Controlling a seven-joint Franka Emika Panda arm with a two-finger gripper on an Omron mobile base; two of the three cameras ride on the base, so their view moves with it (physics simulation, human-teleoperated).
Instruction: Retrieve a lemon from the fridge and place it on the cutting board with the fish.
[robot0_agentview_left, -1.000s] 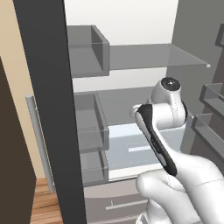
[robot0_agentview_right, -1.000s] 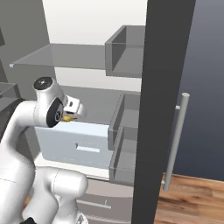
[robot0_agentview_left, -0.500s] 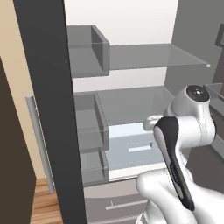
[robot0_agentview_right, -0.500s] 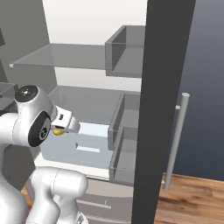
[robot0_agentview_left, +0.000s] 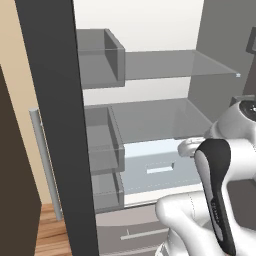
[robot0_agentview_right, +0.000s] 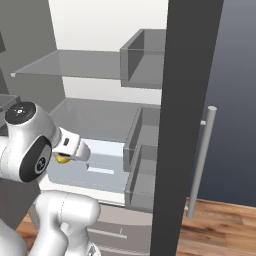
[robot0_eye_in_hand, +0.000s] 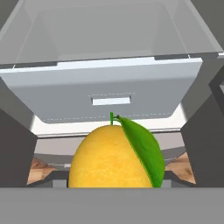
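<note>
A: Where is the pincer (robot0_agentview_right: 64, 159) just now?

B: In the right base view it hangs low in front of the open fridge (robot0_agentview_right: 107, 45), out at the end of the white arm (robot0_agentview_right: 30, 142), level with the pale drawer (robot0_agentview_right: 95, 167) under the lower glass shelf (robot0_agentview_right: 100, 117). In the left base view the wrist end pokes out past the dark forearm cover, again level with that drawer (robot0_agentview_left: 157, 167).

A: And the lemon (robot0_eye_in_hand: 109, 159)?

B: Between the jaws. The hand view has it right up against the lens, yellow-orange with a green leaf (robot0_eye_in_hand: 142, 151) down one flank and a short green stem on top. In the right base view a small yellow patch (robot0_agentview_right: 61, 159) peeps out just beneath the hand.

A: So the pincer is clamped on it?

B: Yes, closed on the lemon. The fingertips themselves are hidden behind the fruit, so I cannot tell exactly where they touch it.

A: What lies ahead of the pincer?

B: Straight beyond the lemon is the pale drawer front (robot0_eye_in_hand: 105, 98) with a slot-shaped handle recess. Above that is the lower glass shelf (robot0_eye_in_hand: 109, 33) and the white back wall. Grey door bins stand to either side of the pincer, and strips of wooden floor (robot0_eye_in_hand: 39, 168) show below them.

A: And higher up?

B: An upper glass shelf (robot0_agentview_left: 175, 62) well above the pincer. In the left base view the dark edge of the left door (robot0_agentview_left: 57, 125) stands near the camera with a silver bar handle (robot0_agentview_left: 45, 165) on its outer face. In the right base view the right door (robot0_agentview_right: 185, 120) does the same, with its own handle (robot0_agentview_right: 201, 160).
</note>
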